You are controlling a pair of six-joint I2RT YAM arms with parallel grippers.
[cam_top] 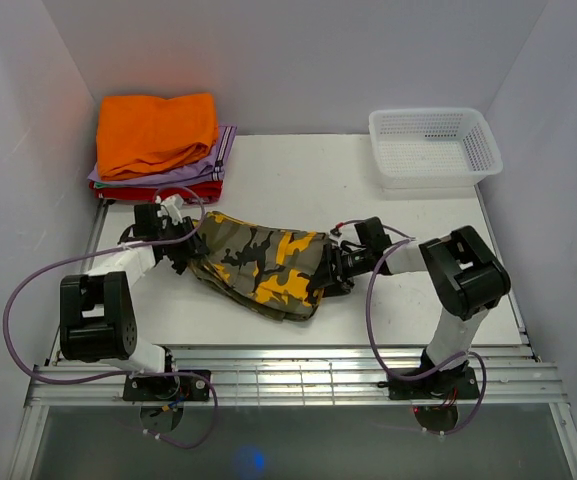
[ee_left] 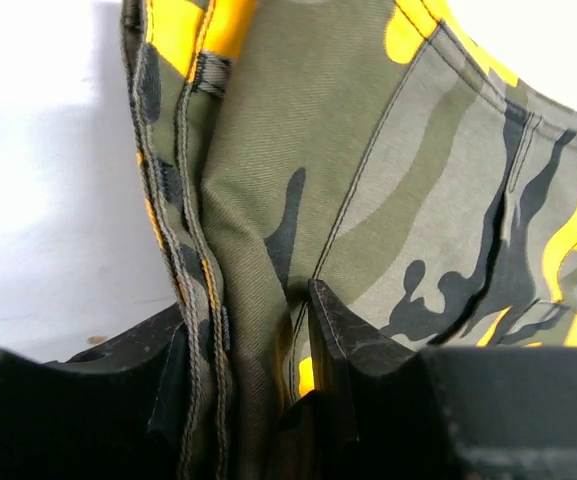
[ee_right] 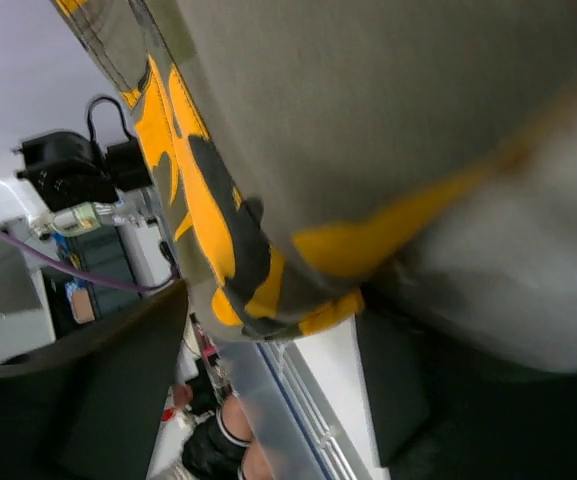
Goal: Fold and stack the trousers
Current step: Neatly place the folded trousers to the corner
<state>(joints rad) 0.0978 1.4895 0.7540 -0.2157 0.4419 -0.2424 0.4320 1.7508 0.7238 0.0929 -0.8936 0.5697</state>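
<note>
The camouflage trousers [cam_top: 263, 262] lie bunched and folded in the middle of the table, slanting from upper left to lower right. My left gripper [cam_top: 184, 254] is at their left end. In the left wrist view the left gripper [ee_left: 253, 375] is shut on a bunched fold with a stitched seam of the trousers [ee_left: 388, 180]. My right gripper [cam_top: 332, 268] is at their right end. In the right wrist view the right gripper [ee_right: 268, 390] is partly open and closing, and the hem of the trousers [ee_right: 268, 200] is between its fingers.
A stack of folded clothes sits at the back left: orange [cam_top: 156, 130] on top, lilac [cam_top: 213, 165] and red [cam_top: 168, 190] below. A white mesh basket [cam_top: 473, 150] stands at the back right. The table's front rail [cam_top: 298, 375] runs before the arm bases.
</note>
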